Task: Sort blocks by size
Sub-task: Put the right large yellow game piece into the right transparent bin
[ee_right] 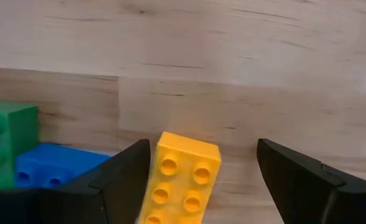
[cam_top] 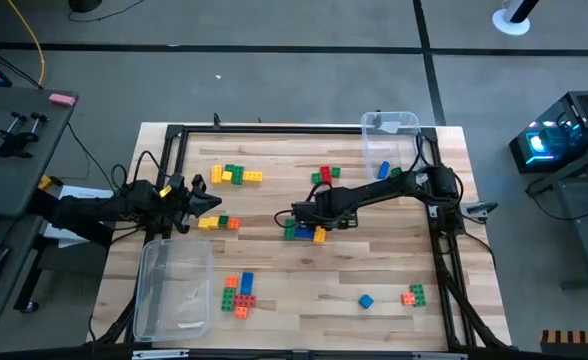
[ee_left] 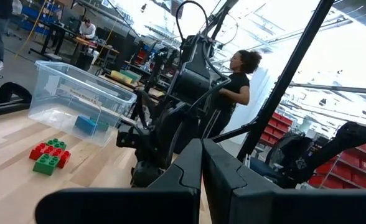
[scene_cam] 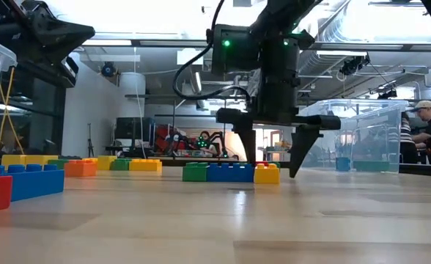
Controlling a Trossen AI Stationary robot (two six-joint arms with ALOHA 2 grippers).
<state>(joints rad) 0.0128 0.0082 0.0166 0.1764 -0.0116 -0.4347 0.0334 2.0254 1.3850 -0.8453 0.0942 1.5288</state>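
Wooden surface [cam_top: 304, 290], blocks scattered in clusters. Right end effector [ee_right: 201, 171]: spread wide, empty, straddling yellow block [ee_right: 180, 180] (presumably pre-grasp). Left end effector [ee_left: 201, 180]: pressed together, empty, parked near clear bin [cam_top: 174, 290].

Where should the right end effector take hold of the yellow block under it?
Across the two long side faces of the yellow block, coming straight down. It lies flat, studs up, between the open fingers of the right end effector, with the blue block beside it.
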